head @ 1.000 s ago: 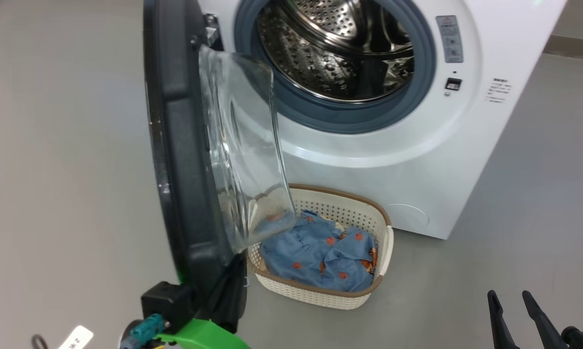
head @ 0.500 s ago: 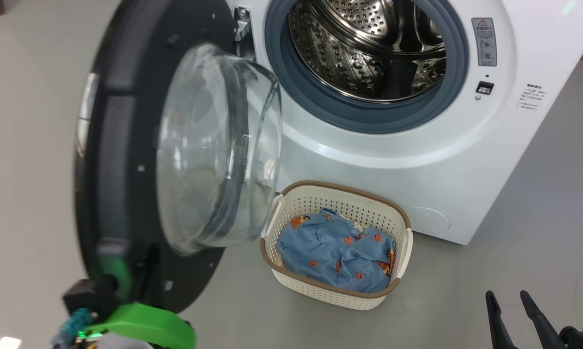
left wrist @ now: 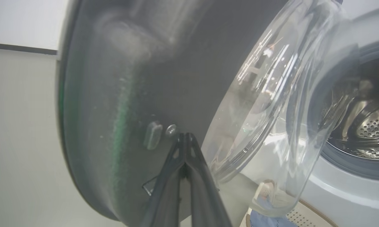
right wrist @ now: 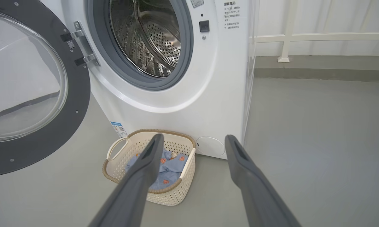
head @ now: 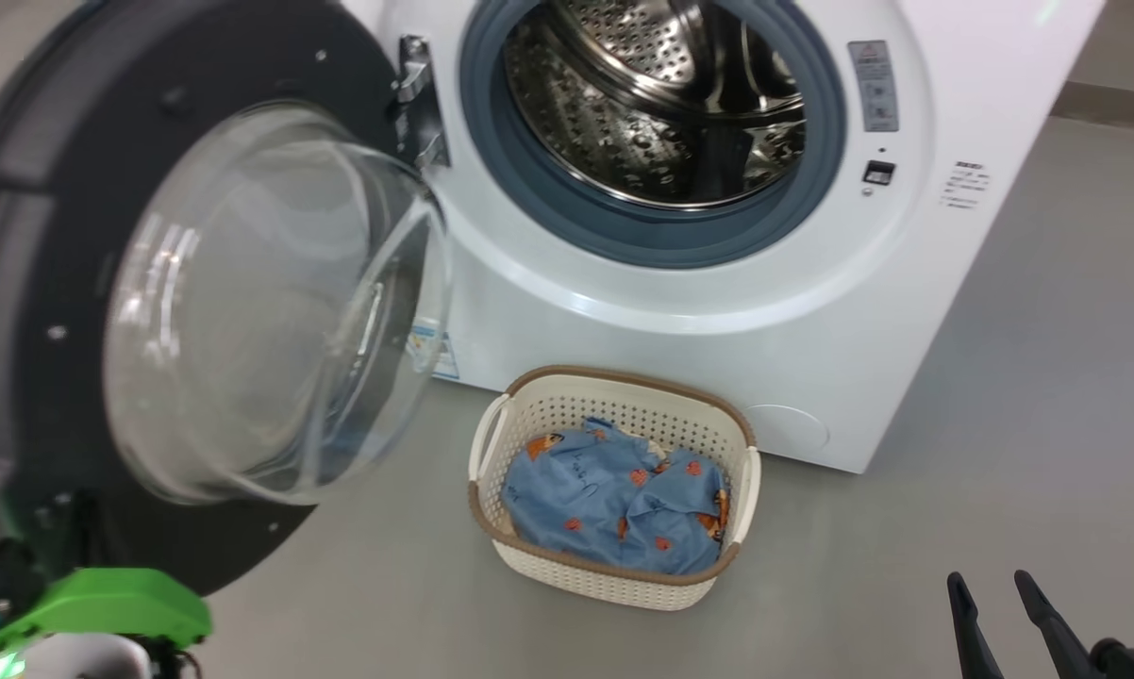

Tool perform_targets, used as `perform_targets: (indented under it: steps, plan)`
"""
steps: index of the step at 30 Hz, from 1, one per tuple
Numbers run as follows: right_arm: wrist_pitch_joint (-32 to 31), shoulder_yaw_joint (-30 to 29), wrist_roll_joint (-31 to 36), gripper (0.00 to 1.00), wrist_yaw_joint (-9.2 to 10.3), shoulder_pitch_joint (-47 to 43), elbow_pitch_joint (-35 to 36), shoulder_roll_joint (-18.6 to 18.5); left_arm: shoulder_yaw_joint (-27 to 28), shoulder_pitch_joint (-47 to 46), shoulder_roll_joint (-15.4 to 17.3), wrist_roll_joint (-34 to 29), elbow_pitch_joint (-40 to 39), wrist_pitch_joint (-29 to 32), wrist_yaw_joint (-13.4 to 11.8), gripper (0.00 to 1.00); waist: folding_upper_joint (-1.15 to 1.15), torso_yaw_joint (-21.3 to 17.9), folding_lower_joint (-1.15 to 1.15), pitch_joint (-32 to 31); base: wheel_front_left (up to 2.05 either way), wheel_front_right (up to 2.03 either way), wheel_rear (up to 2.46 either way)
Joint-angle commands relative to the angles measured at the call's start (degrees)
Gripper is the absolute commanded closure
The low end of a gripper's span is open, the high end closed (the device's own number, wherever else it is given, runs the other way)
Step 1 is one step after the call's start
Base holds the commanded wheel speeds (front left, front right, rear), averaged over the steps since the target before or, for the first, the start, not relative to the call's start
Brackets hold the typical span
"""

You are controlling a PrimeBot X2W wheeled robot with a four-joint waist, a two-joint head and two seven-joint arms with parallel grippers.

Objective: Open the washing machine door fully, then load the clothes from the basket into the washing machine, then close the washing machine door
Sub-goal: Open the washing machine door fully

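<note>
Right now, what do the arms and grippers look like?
Left gripper: two long, dark grey fingers tapering to narrow tips, a slot-like recess near each. Right gripper: the same fingers. Bright green plastic housing at the left wrist.

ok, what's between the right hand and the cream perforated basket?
Just bare grey floor, as the head view shows, between the dark-fingered right hand and the cream perforated plastic basket with its brown rim.

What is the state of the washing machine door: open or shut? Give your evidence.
Open. The door stands swung out left on its hinge, leaving the drum exposed.
</note>
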State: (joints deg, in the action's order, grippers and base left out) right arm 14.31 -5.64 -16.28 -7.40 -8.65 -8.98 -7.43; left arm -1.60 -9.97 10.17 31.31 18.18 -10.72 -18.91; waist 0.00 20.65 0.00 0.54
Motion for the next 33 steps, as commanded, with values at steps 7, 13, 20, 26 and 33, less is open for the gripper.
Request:
perform_targets:
  steps: [7, 13, 20, 26, 33]
  plan:
    - [0.69, 1.64, -0.35, 0.0, -0.09, -1.9, 1.0, -2.29, 6.49, -6.68, 3.8, 1.76, 7.98, -3.34, 0.68, 1.0, 0.0, -2.57, 0.0, -1.03, 0.0, 0.0, 0.0]
    - [0.69, 2.07, -0.52, 0.0, -0.09, -1.98, 1.28, -3.47, 10.7, -10.52, 5.2, 1.37, 14.91, -4.21, 2.05, 1.0, 0.0, -3.8, 0.0, -0.79, 0.0, 0.0, 0.0]
    - [0.69, 2.44, -0.65, 0.0, -0.09, -1.69, 1.24, -3.94, 16.78, -13.36, 5.88, -2.57, 18.54, -4.26, 3.89, 1.0, 0.0, -4.79, 0.0, 0.04, 0.0, 0.0, 0.0]
    - [0.69, 2.8, -0.64, 0.0, -0.09, -1.31, 1.02, -3.56, 19.77, -15.17, 4.94, -6.58, 21.03, -4.27, 5.12, 1.0, 0.0, -5.28, 0.0, 0.47, 0.0, 0.0, 0.0]
    - [0.69, 3.03, -0.63, 0.0, -0.09, -0.63, 0.63, -3.25, 21.4, -17.52, 1.93, -11.8, 21.73, -4.27, 4.78, 1.0, 0.0, -5.41, 0.0, 0.83, 0.0, 0.0, 0.0]
